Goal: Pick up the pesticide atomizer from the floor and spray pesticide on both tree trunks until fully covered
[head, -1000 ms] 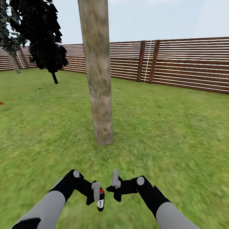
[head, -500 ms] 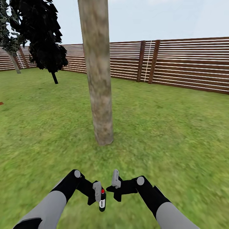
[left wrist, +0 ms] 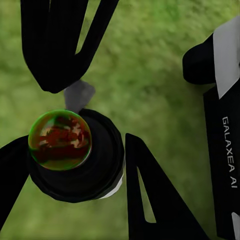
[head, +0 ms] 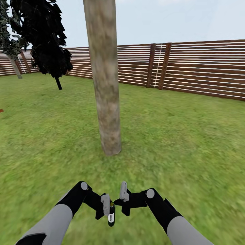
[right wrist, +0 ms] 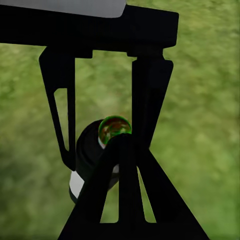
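Note:
The pesticide atomizer [head: 111,215], a tiny black bottle, hangs upright low over the grass with my left gripper [head: 109,211] shut on it. In the left wrist view the atomizer [left wrist: 102,167] sits between the two black fingers, and its round tip [left wrist: 60,140] is blotchy red with a green rim. My right gripper [head: 124,191] hovers just to its right, fingers together and holding nothing. In the right wrist view the atomizer [right wrist: 89,152] lies just past the right gripper [right wrist: 121,142]. The tree trunk [head: 105,88], pale and mottled, rises straight ahead of both grippers.
Green lawn [head: 177,136] spreads all around. A reddish-brown slat fence [head: 197,68] closes the back. A near-black tree [head: 44,37] stands at the back left, with another pale trunk [head: 15,69] beside the fence further left.
My left gripper has shifted slightly right and down with the atomizer. The bottle's tip has gone from plain red to greenish. The right arm and the camera have stayed still.

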### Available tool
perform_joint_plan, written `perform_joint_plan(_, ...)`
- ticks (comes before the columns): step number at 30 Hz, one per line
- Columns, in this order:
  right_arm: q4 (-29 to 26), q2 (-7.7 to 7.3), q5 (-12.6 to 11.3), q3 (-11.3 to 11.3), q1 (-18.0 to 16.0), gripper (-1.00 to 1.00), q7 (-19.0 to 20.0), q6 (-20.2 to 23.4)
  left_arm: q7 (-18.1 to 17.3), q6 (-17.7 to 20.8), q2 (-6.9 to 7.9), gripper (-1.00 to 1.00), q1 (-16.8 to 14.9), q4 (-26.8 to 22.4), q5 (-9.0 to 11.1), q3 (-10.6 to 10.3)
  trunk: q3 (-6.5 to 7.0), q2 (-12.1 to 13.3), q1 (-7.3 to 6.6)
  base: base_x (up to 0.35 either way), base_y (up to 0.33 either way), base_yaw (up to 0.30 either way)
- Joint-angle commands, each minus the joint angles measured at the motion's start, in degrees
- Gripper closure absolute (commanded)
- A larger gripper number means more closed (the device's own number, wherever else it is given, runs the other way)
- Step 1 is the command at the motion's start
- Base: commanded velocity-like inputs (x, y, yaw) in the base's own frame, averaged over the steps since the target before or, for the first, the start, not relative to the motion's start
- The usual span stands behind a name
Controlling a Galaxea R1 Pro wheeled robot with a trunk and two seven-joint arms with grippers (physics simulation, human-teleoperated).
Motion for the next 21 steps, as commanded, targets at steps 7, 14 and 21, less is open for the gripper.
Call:
perform_joint_plan(7, -0.04, 0.00, 0.60, -0.06, -0.02, 1.00, 0.04, -0.44, -0.06, -0.55, 0.10, 1.00, -0.03, 0.08, -0.54, 0.53, -0.05, -0.02, -0.01, 0.000, 0.000, 0.000)
perform_joint_plan(14, 0.05, 0.00, 0.60, 0.02, -0.02, 1.00, 0.10, -0.44, 0.27, -0.73, 2.90, 1.00, 0.31, 0.11, -1.37, 0.13, -0.05, -0.02, -0.01, 0.000, 0.000, 0.000)
perform_joint_plan(21, 0.27, -0.06, 0.60, 0.11, -0.02, 1.00, 0.10, -0.58, 0.56, -0.70, 9.92, 1.00, 0.66, -0.05, -1.55, 0.05, -0.05, -0.02, -0.01, 0.000, 0.000, 0.000)
